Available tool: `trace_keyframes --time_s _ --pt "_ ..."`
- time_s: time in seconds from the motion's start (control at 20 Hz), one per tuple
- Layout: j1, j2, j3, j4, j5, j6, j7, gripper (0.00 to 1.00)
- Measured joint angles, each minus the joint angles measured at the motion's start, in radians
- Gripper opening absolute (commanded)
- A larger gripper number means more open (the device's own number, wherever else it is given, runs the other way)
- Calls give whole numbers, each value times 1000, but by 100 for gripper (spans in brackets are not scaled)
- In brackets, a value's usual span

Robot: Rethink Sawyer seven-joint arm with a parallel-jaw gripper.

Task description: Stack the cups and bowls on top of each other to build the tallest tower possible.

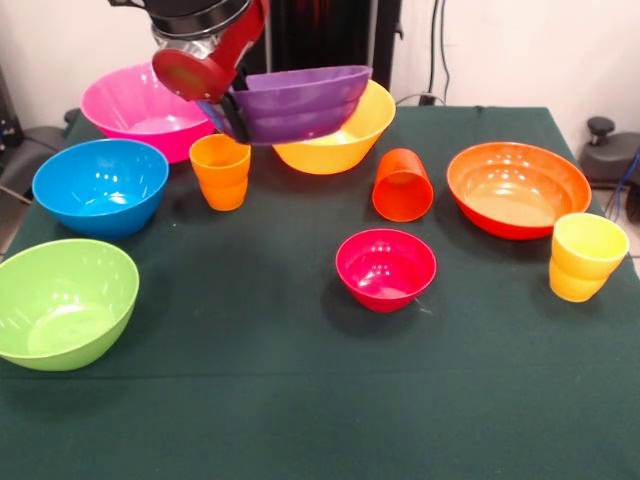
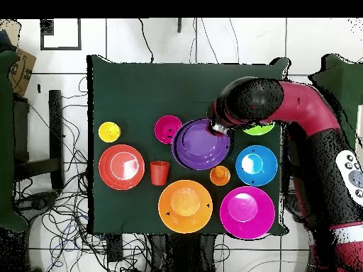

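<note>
My gripper [image 1: 228,112] [image 2: 218,128] is shut on the left rim of the wide purple bowl [image 1: 300,102] [image 2: 202,144] and holds it tilted in the air, in front of the yellow bowl [image 1: 352,142] [image 2: 185,206]. Just below it stands the ribbed orange cup [image 1: 220,170] [image 2: 220,175]. The red-orange cup [image 1: 402,185] [image 2: 159,172] lies on its side, mouth toward the camera. At the right edge stands the yellow cup [image 1: 585,255] [image 2: 109,132]. Nothing is stacked.
Pink bowl [image 1: 135,105] [image 2: 247,212], blue bowl [image 1: 100,185] [image 2: 256,165] and green bowl [image 1: 62,300] [image 2: 260,129] line the left side. The orange-red bowl [image 1: 518,188] [image 2: 121,166] sits at right, the small magenta-red bowl [image 1: 385,268] [image 2: 168,129] in the middle.
</note>
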Motion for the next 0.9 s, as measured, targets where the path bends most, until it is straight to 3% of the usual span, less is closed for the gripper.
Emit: trace_keyframes --time_s 0.35,0.9 --pt "32 3 -31 22 40 -138 111 0" --pt "56 3 -59 60 43 -232 222 0"
